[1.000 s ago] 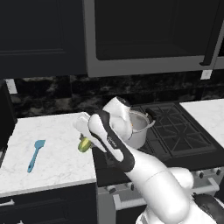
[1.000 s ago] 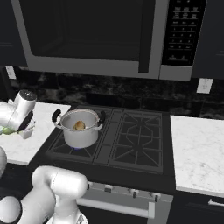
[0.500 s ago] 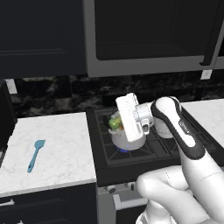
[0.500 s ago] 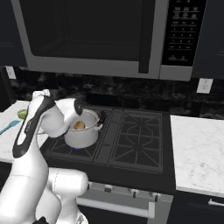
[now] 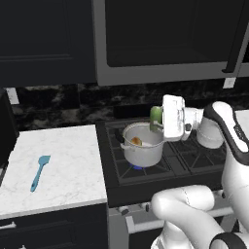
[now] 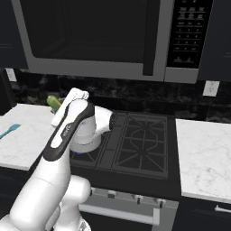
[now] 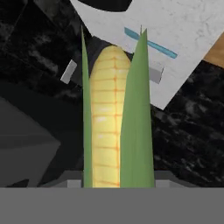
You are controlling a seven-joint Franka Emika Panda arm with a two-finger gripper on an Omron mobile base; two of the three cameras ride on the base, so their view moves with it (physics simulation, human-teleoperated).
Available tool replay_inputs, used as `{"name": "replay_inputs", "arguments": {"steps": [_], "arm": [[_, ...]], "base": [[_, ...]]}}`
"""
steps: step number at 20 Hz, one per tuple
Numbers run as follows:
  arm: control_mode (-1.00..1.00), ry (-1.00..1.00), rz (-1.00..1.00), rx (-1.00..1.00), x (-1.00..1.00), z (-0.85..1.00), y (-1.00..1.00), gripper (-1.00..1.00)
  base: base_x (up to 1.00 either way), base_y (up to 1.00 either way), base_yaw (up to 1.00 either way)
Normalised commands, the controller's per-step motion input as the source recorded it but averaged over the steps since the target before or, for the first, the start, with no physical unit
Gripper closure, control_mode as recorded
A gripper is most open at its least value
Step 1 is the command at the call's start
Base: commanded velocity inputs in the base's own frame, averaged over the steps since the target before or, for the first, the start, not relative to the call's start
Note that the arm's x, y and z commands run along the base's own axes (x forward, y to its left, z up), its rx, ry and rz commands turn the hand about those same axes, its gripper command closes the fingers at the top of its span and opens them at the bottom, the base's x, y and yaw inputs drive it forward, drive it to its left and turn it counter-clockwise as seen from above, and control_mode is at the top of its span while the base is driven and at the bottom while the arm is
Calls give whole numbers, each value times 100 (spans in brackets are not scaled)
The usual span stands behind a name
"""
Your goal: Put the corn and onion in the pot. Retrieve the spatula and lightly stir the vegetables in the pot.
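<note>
Pincer point(image 5: 156, 116) clenched on corn point(image 5: 155, 115), held above far-right rim of pot point(image 5: 142, 146); cob's long axis crosswise to the fingers. Onion point(image 5: 136, 141) in pot. Spatula point(image 5: 40, 171) on left bench point(image 5: 63, 160).

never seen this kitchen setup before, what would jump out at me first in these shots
The white arm reaching sideways over the stove, its jaws clamped on the corn, which hangs just above the far rim of the steel pot on the front left burner. The onion already lies inside the pot. Off to the left, the teal spatula lies alone on the white marble counter.
</note>
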Motion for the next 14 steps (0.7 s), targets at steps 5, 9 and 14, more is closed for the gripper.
{"name": "replay_inputs", "arguments": {"steps": [5,9,14], "arm": [[-100,25,0,23,85,-57,-27,100],[-100,28,0,1,80,-53,0,100],[-100,15,0,0,38,-27,-13,100]], "base": [[0,0,0],[0,0,0],[0,0,0]]}}
